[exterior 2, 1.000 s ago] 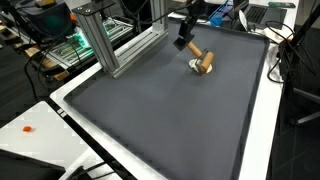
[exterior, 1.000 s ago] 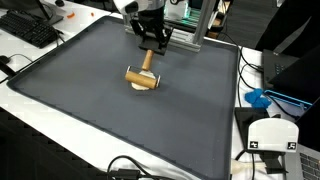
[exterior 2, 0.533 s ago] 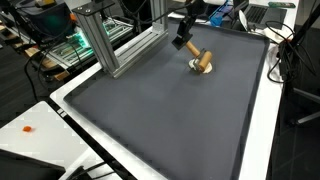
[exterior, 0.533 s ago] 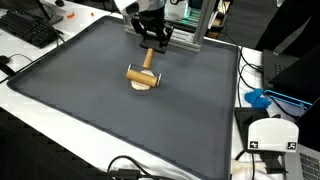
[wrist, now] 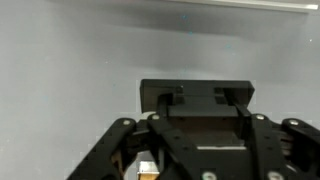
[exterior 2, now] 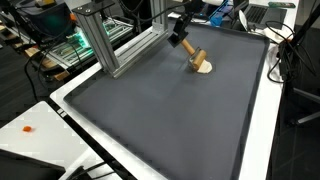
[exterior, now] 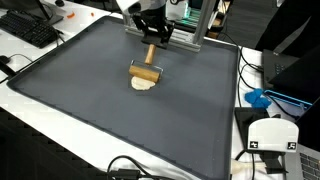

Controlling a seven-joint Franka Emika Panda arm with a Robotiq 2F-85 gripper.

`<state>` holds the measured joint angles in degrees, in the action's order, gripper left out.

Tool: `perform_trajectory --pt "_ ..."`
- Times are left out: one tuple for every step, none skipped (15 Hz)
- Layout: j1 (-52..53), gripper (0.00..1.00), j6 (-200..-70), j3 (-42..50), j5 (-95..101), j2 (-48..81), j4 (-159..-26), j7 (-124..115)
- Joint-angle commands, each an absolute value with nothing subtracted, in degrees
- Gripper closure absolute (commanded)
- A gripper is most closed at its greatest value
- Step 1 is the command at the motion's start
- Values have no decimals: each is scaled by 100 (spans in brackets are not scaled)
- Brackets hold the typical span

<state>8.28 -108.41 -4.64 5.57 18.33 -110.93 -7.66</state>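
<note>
Nearest the camera, a white device (exterior: 272, 135) sits on the table's right-hand side, just off the dark mat (exterior: 90, 110) that covers most of the work surface. The near half of the mat is bare.

Past the middle of the mat lies a pale disc (exterior: 143, 85), flat and soft-looking, perhaps dough. A wooden tool (exterior: 147, 72) bears on its far edge: a short cylindrical head set crosswise, with a handle that slants up and away from it. Both exterior views show head and disc touching.

The gripper (exterior: 153, 42) is clamped on the upper end of that handle, fingers on either side, and is well clear of the mat. Gripping high on the handle probably lets the head press down on the disc while the fingers stay off the surface. In the wrist view only a sliver of wood shows between the dark finger links, so the grasp is best read from outside.

Farther back stand an aluminium frame (exterior 2: 100, 40) at the mat's far edge and a keyboard (exterior: 30, 30) off its far left corner.
</note>
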Motion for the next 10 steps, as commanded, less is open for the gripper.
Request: perform_trajectory --pt "791 65 -10516 -494 443 1757 -11112 -640" --pt "790 65 -10455 -493 448 1750 -11114 -629" --pt "783 65 -10390 -496 433 1745 -11115 -601" --pt "784 65 -10303 -492 455 1742 -11118 -592" --pt "782 65 -10242 -490 456 1737 -11121 -579" --pt "779 65 -10190 -489 455 1735 -11120 -568" --pt "777 65 -10138 -487 459 1731 -11118 -559" --pt "777 65 -10106 -484 463 1729 -11113 -566" --pt "772 65 -10089 -487 450 1726 -11111 -553" --pt "766 65 -10106 -490 430 1730 -11108 -539"
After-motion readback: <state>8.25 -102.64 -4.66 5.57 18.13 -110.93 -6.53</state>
